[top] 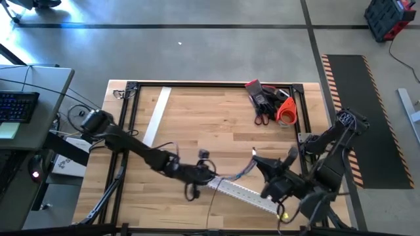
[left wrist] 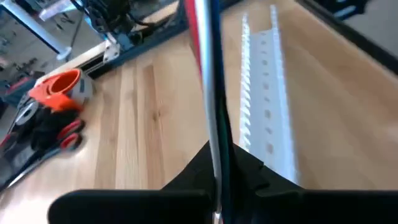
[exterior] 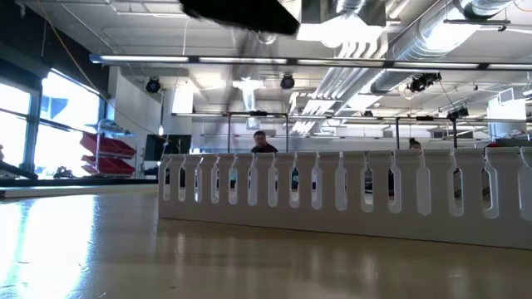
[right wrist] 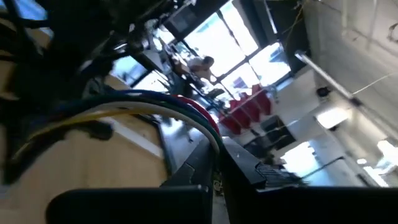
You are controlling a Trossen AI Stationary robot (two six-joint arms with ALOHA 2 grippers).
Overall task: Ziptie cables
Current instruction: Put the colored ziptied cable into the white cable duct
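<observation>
Low in the high view's middle, my left pincer (top: 209, 172) is clenched on the cables (top: 237, 172), which run right to my right pincer (top: 270, 172), clenched on their other end. They hang well above the white channel (top: 246, 192) on the counter (top: 210, 124). Tools (top: 270, 101) lie upper right.

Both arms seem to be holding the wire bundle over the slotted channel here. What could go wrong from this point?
1. The bunch of thin grey and coloured cables spans between the left gripper and right gripper, both shut on it; pulling apart could strain the wires or slip them out.
2. The long white slotted plastic channel lies well below the cables; a drooping wire might snag in its slots.
3. The two grippers sit close together, so they may collide.
</observation>
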